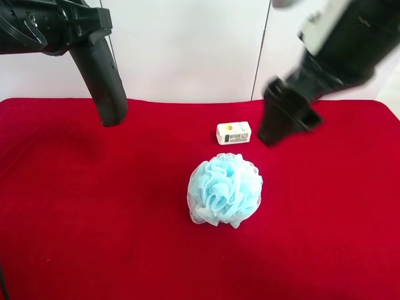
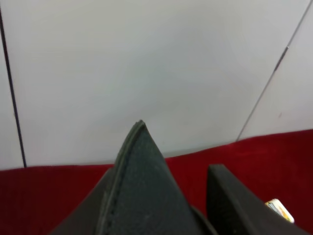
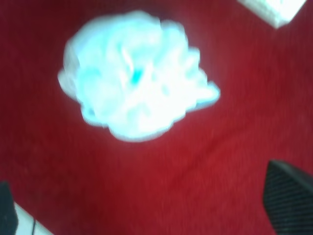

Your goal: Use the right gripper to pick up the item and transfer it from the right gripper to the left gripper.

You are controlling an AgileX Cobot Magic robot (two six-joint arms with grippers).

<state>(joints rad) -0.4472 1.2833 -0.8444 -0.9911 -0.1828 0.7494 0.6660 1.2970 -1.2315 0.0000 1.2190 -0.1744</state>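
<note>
A light blue mesh bath puff (image 1: 225, 190) lies on the red cloth near the middle of the table. It also shows in the right wrist view (image 3: 134, 76), blurred. My right gripper (image 1: 270, 134), on the arm at the exterior high view's right, hangs above the cloth behind and to the right of the puff. It is open and empty (image 3: 146, 203), with one finger (image 3: 288, 200) at each lower corner of its view. My left gripper (image 1: 112, 117) is raised at the far left, away from the puff. Its fingers (image 2: 142, 186) stand close together and hold a long dark object.
A small white box (image 1: 234, 133) lies on the red cloth (image 1: 94, 206) just behind the puff, beside the right gripper. It also shows in the right wrist view (image 3: 274, 9) and the left wrist view (image 2: 279, 210). A white wall (image 1: 187, 50) stands behind the table.
</note>
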